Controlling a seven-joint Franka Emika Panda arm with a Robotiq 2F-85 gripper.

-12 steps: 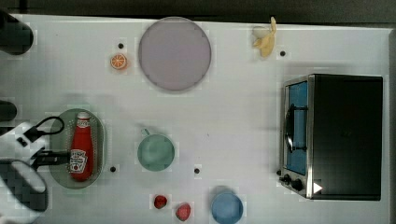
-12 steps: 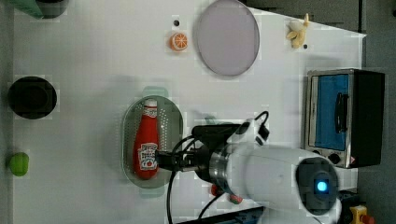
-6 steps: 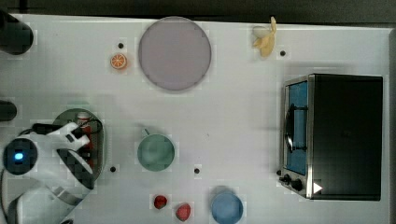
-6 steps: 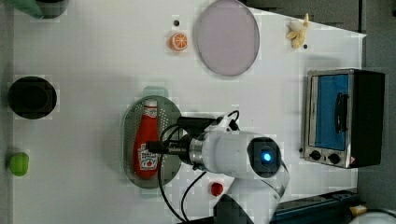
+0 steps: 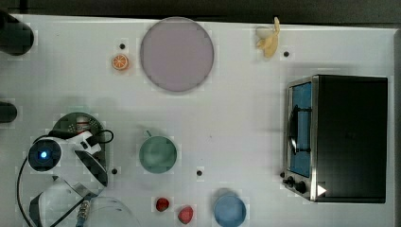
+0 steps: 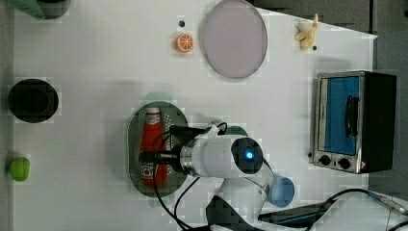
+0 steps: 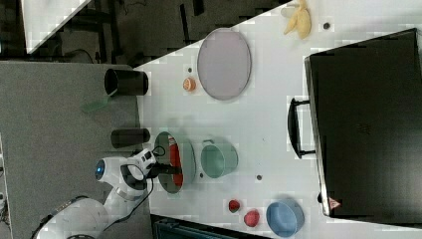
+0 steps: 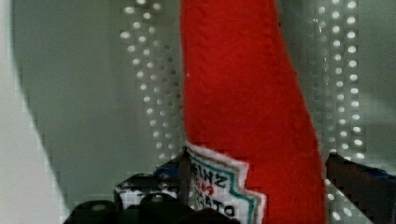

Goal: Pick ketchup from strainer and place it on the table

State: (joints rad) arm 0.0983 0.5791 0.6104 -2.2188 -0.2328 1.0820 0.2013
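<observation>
One ketchup bottle (image 6: 153, 147) lies flat in strainer (image 6: 135, 126) on table (image 6: 96, 72), long axis running cap-to-base up left view. Gripper (image 6: 153, 155) low over its label end, fingers spread wide either side, nothing pinched yet.

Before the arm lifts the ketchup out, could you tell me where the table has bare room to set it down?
The widest bare patch of the table lies between the green cup, the lilac plate and the toaster oven. Another lies in the top view's left, between the orange slice and the strainer. Around the strawberries and blue bowl it is crowded.
</observation>
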